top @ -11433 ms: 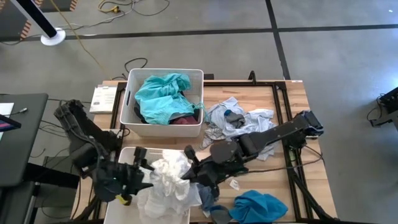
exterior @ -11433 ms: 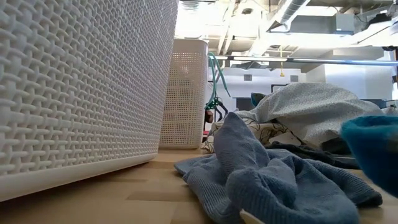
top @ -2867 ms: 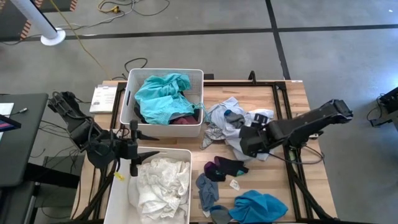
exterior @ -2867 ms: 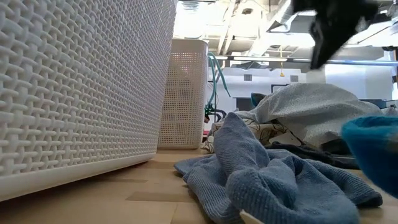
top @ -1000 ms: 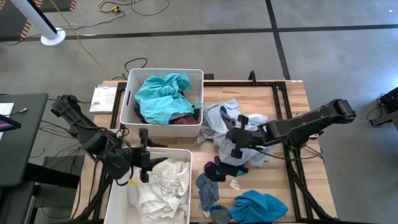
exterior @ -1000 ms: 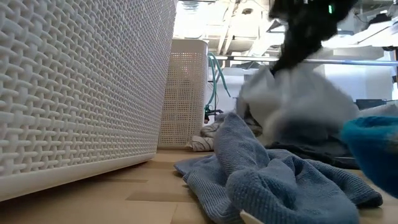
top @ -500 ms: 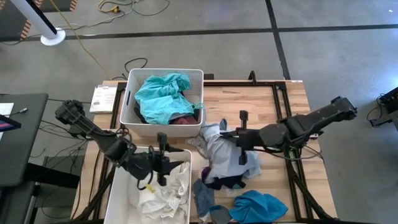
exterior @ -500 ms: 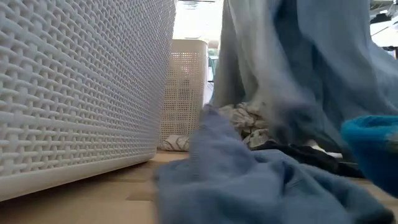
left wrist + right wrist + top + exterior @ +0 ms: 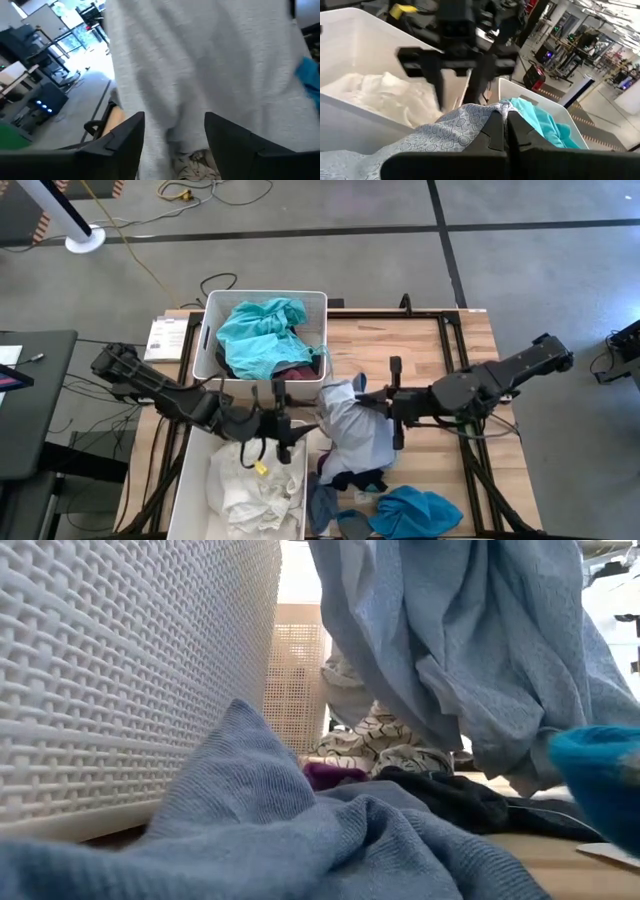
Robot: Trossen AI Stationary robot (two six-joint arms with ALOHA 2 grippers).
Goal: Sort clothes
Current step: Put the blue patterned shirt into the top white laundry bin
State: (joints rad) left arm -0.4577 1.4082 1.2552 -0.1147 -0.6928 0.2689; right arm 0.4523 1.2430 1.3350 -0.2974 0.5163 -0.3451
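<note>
Pale grey-blue cloth hangs in the middle of the table (image 9: 430, 340): the right gripper (image 9: 372, 408) is clenched on this garment (image 9: 352, 430), its fingers pinched together on a patterned fold, and the cloth drapes down over the clothes lying beneath. The left gripper (image 9: 278, 418) reaches in from the left over the near bin (image 9: 192, 470), which holds white clothes (image 9: 245, 480); its fingers (image 9: 227, 140) stand apart with nothing between them, just beside the hanging garment. The far bin (image 9: 205, 330) holds teal clothes (image 9: 255, 335) over something maroon. On the near side of the table lie a grey-blue piece (image 9: 260, 830), a dark piece (image 9: 450, 802) and a bright blue one (image 9: 415, 510). A patterned white piece (image 9: 375, 745) lies behind the hanging cloth.
</note>
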